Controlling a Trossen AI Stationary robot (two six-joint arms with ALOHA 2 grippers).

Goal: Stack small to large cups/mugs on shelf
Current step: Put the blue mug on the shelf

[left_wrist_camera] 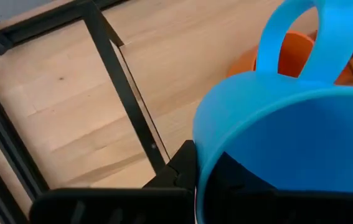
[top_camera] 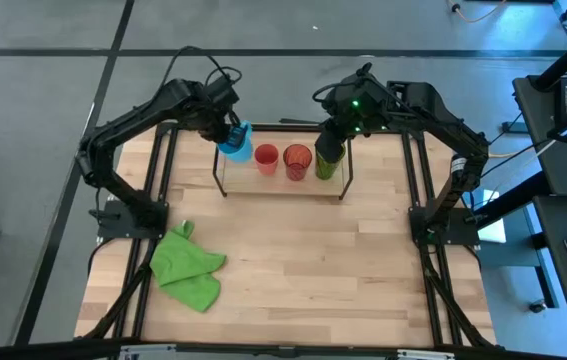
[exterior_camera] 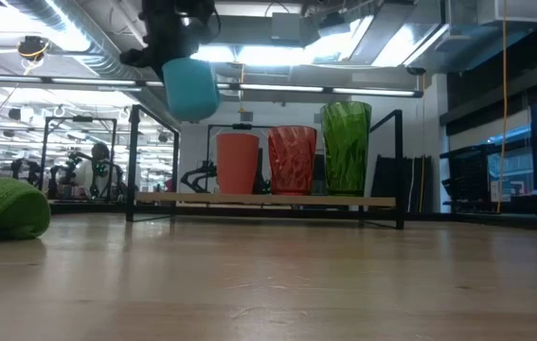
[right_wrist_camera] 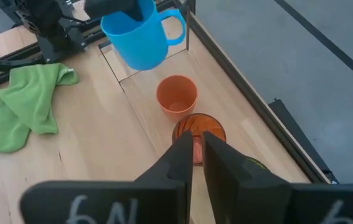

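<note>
The shelf [exterior_camera: 268, 200] stands at the table's far middle. On its base stand, from left to right, the small red cup [exterior_camera: 237, 163], the red-orange tumbler [exterior_camera: 292, 159] and the taller green tumbler [exterior_camera: 346, 147]. My left gripper [top_camera: 231, 130] is shut on the light-blue mug [exterior_camera: 190, 87] and holds it in the air above the shelf's left end. My right gripper [right_wrist_camera: 197, 140] hovers above the green tumbler [top_camera: 326, 160]. Its fingers are shut to a narrow slit and hold nothing. My left gripper holds the mug by its rim [left_wrist_camera: 204, 155], on the side opposite the handle [left_wrist_camera: 301, 37]. One finger [left_wrist_camera: 238, 183] is inside the mug and the other [left_wrist_camera: 179, 171] is outside. The fingers come from above. The mug hangs below them, mouth up and slightly tilted, clear of the shelf.
A bright green cloth [top_camera: 188, 265] lies crumpled near the table's left front. The black frame rails [top_camera: 163, 170] run along the table's sides. Bare wood lies between the shelf and the table's near edge.
</note>
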